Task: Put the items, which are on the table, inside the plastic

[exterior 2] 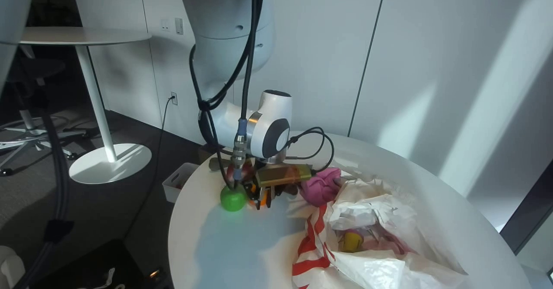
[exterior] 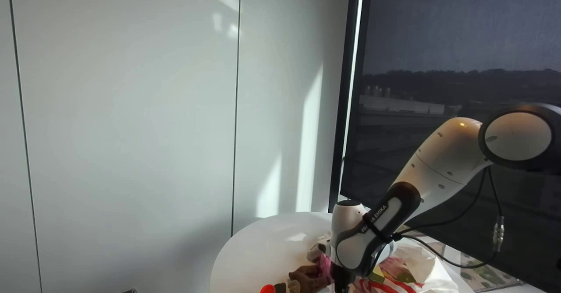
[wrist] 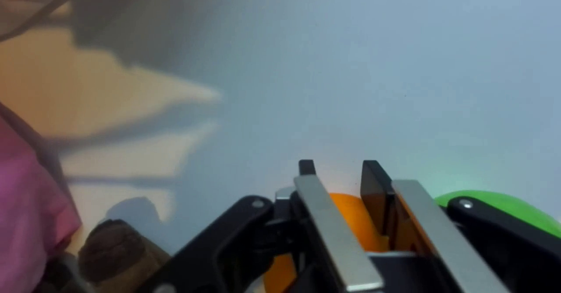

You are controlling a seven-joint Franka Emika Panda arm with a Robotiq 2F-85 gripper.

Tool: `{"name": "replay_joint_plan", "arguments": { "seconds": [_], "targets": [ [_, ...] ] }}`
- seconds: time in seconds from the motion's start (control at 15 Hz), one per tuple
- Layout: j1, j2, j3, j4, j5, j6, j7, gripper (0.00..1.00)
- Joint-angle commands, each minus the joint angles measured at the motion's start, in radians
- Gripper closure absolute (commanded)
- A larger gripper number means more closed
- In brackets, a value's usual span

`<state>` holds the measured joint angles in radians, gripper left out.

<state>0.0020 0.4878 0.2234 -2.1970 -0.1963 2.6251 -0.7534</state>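
The plastic bag (exterior 2: pixel 389 258), white with red stripes, lies open on the round white table (exterior 2: pixel 216 246); a yellow item (exterior 2: pixel 352 240) shows inside. It also shows in an exterior view (exterior: pixel 434 275). My gripper (wrist: pixel 338 170) is low over the table (exterior 2: pixel 264 204), its fingers partly closed with an orange item (wrist: pixel 355 216) between them; much of that item is hidden. A green round item (exterior 2: pixel 233 199) sits right beside it. A pink cloth-like item (exterior 2: pixel 322 187) touches the bag. A brown item (wrist: pixel 114 253) lies near the pink one.
A dark red round item (exterior 2: pixel 243 170) stands behind the gripper, partly hidden by cables. A brown soft item (exterior: pixel 309 280) and a grey item (exterior: pixel 316 252) lie near the pink one. A white bin (exterior 2: pixel 175 187) is on the floor beside the table.
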Motion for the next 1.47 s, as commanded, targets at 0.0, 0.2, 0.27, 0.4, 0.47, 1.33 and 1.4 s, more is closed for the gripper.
{"name": "replay_joint_plan", "arguments": {
  "seconds": [0.0, 0.2, 0.27, 0.4, 0.47, 1.33, 1.4],
  "targets": [
    [-0.045, -0.017, 0.032, 0.022, 0.063, -0.045, -0.072, 0.4],
    [-0.036, -0.005, 0.023, 0.04, 0.069, -0.05, -0.072, 0.19],
    [-0.035, 0.001, 0.024, 0.048, 0.076, -0.056, -0.069, 0.13],
    [-0.032, 0.012, 0.028, 0.06, 0.085, -0.056, -0.068, 0.01],
    [-0.029, 0.018, 0.03, 0.061, 0.088, -0.049, -0.065, 0.0],
    [0.079, 0.06, -0.024, 0.071, -0.065, 0.068, -0.023, 0.26],
    [0.081, 0.06, -0.025, 0.071, -0.071, 0.068, -0.022, 0.29]
  ]
}}
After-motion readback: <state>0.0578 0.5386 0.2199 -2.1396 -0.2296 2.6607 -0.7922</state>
